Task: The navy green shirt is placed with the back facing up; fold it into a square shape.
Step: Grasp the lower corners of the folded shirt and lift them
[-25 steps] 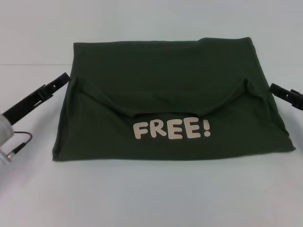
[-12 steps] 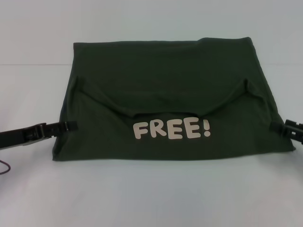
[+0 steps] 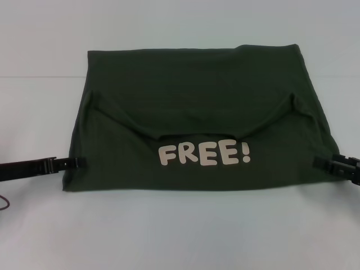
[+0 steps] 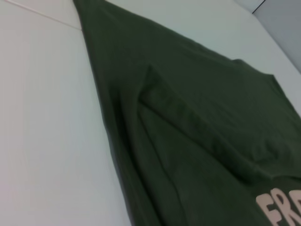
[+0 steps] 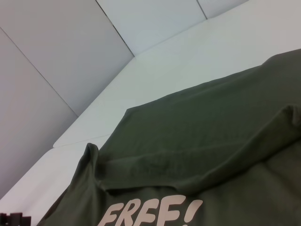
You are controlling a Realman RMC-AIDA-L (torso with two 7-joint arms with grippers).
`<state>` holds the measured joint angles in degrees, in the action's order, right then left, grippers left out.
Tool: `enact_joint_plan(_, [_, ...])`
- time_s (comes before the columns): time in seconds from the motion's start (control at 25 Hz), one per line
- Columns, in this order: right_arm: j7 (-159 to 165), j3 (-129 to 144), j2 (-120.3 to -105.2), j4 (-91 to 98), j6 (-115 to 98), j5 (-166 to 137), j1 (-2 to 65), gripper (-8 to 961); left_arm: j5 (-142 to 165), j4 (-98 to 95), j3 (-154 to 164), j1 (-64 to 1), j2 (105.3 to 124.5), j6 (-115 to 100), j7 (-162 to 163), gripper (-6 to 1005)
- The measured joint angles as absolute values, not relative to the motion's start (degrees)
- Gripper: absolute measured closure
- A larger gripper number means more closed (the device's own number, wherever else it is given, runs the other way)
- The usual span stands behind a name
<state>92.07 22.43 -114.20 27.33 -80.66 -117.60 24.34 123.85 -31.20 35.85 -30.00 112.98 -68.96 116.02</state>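
head view: the navy green shirt (image 3: 199, 126) lies partly folded on the white table (image 3: 180, 230), a broad dark olive slab with a cream "free!" print (image 3: 203, 153) showing near its front edge, so it is not plain. a flap crosses the middle with raised corners at each side. the left gripper (image 3: 77, 162) sits low at the shirt's front left corner, the right gripper (image 3: 323, 162) at the front right corner; i cannot tell how either pair of jaws stands, or whether they hold cloth.

left wrist view: soft matte cloth, creased along the side hem (image 4: 115, 141) and layered. it looks light and limp, likely to sag and drag, so a hold through all layers at the corner seems wise.

right wrist view: the flap's ridge (image 5: 188, 165) and lettering (image 5: 150, 213) show; the fabric lies slack and wrinkled, best lifted at both corners together.
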Motion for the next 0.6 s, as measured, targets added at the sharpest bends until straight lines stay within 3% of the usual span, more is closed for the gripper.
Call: enact_joint_plan(0.6, [92.37,22.41,-114.29,27.33,-79.32,-117.60,24.87,9,124.65,-30.84,37.40,-30.06,113.78,-67.98,116.15,234])
